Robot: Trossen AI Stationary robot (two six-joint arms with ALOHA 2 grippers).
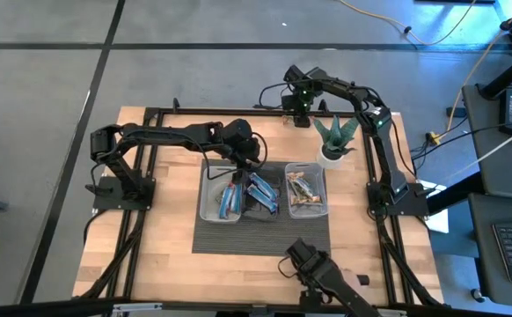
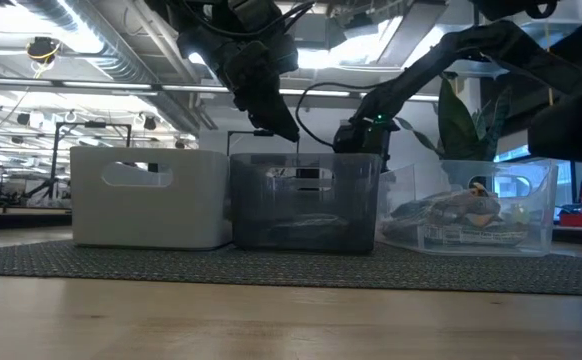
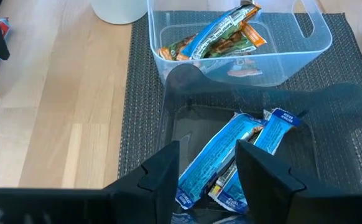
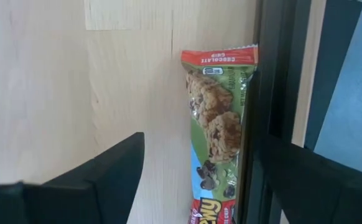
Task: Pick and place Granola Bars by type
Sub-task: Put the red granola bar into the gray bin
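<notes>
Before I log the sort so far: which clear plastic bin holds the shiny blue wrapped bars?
The middle clear plastic bin, under the left gripper, holds the shiny blue wrapped bars. Its neighbouring clear bin has green-and-orange wrapped bars instead.

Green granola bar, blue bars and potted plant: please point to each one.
green granola bar (image 4: 217, 134), right wrist view, middle of its wrapper.
blue bars (image 3: 215, 158), left wrist view, middle of the longest blue wrapper.
potted plant (image 1: 336, 134), high view, its green leaves.

We see a table (image 1: 164, 246) of pale smooth wood, a dark woven mat (image 3: 140, 93) with rough texture, clear glossy plastic bins (image 3: 305, 37), and Granola Bars (image 3: 215, 158) in shiny blue wrappers.
</notes>
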